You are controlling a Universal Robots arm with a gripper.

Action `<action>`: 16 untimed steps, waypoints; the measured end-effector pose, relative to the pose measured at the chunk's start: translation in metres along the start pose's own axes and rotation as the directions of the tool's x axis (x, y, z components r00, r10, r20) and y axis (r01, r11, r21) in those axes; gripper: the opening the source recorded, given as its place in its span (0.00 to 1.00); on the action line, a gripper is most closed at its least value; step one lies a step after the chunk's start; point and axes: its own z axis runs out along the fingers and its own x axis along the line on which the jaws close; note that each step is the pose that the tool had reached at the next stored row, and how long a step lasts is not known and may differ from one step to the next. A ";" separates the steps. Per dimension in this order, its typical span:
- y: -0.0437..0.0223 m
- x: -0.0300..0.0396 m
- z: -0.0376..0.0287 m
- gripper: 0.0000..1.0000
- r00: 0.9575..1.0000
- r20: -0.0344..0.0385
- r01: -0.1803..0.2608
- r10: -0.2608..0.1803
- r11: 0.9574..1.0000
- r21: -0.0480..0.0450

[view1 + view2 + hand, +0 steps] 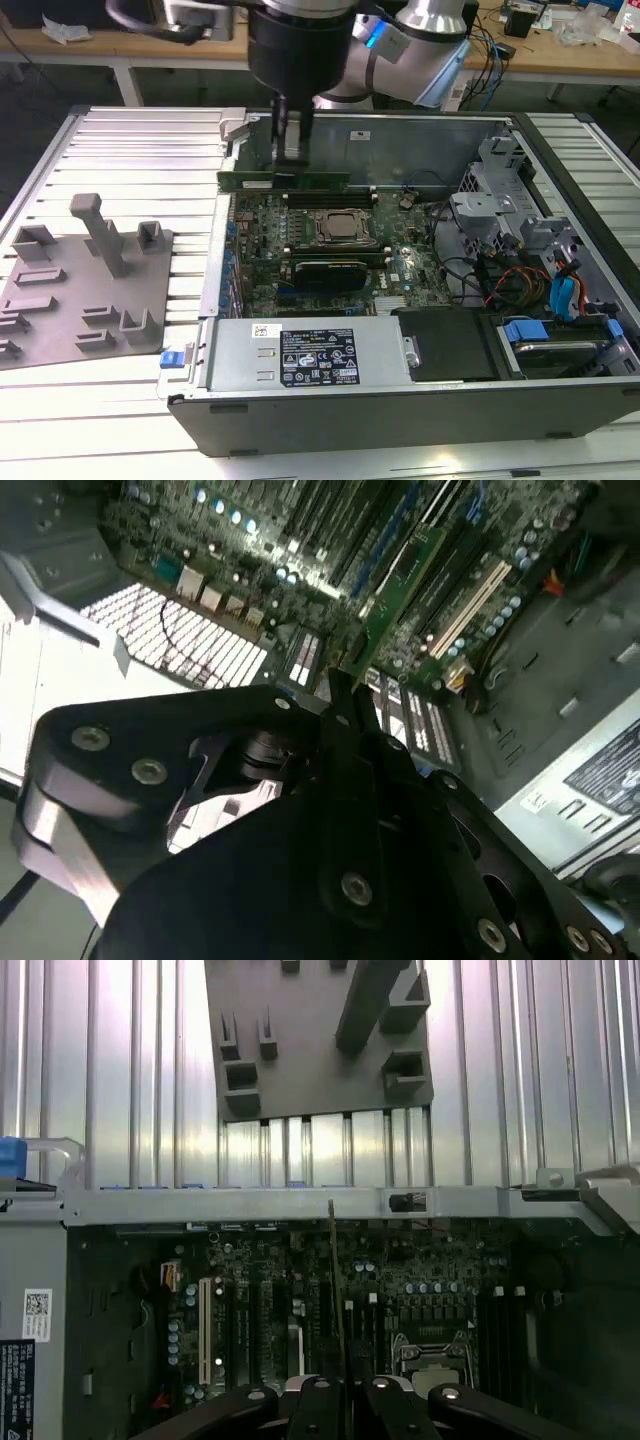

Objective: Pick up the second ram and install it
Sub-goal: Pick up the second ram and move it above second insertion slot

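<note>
**Status: ram in transfer**

1. Gripper (290, 160): upper centre of the exterior view, pointing straight down from the arm. Jaws clenched on the ram (325, 182), gripping its top edge approx. mid-length.
2. Ram: green, held level with its long edge horiz., flat face toward the camera. Pos.: inside the case (420, 140), over the far edge of the board (260, 260), just beyond the CPU (345, 228) in frame. Contact between the ram's lower edge and the sockets: cannot tell.
3. First wrist view: ram (334, 1280) seen edge-on as a thin line running out from the gripper (347, 1390) over the board, CPU (432, 1350) to one side. Ram's far end lines up w/ the case rim (300, 1203).
4. Second wrist view: ram (405, 580) projects from the black gripper (345, 690), w/ the board behind it.
5. Plate (60, 320): grey, w/ upright posts, lying on the ribbed table (140, 150), left-centre of the exterior view, outside the case. Also seen in the first wrist view (310, 1050), beyond the case rim.
6. PSU (310, 355): lower centre of the exterior view, along the near case wall.
</note>
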 end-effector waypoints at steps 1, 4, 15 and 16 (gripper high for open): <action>-0.0057 -0.0009 0.0006 0.14 1.000 0.000 0.000 0.000 1.000 -0.002; -0.0184 -0.0029 0.0022 0.14 1.000 0.001 0.000 0.000 1.000 -0.007; -0.1051 -0.0127 0.0224 0.14 1.000 0.003 -0.021 0.021 1.000 -0.018; -0.1077 -0.0128 0.0223 0.14 1.000 0.004 -0.021 0.021 1.000 -0.018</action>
